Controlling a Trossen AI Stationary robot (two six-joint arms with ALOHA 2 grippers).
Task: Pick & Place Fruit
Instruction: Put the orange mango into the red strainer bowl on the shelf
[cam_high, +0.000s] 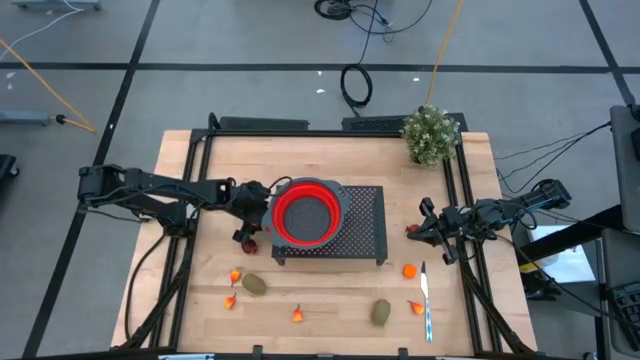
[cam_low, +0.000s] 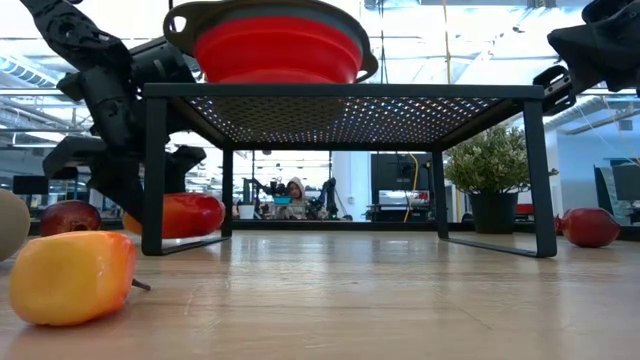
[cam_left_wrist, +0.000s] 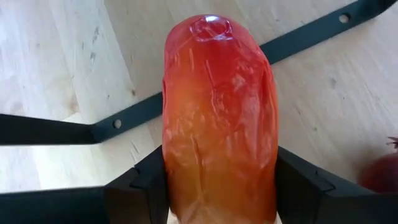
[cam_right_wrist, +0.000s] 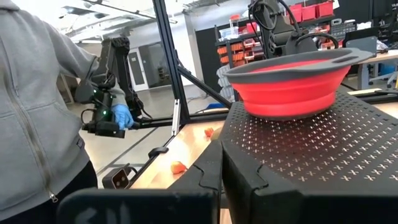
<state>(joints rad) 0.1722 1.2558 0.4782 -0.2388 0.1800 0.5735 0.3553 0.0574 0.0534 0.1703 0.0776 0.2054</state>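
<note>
Orange-red, the long fruit (cam_left_wrist: 219, 118) fills the left wrist view, clasped between the left gripper (cam_high: 250, 228) fingers (cam_left_wrist: 140, 186) on the wooden table (cam_high: 330, 300), while the low view shows the rack (cam_low: 345, 100) leg beside and the room beyond.

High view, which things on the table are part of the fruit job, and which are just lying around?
Job:
- long orange piece, in the left gripper
- dark red round piece
- brownish-green ovals
- small orange bits
- probably the red bowl on the black rack
- right gripper, beside the rack

Lying about:
- potted plant
- blue-handled utensil
</note>
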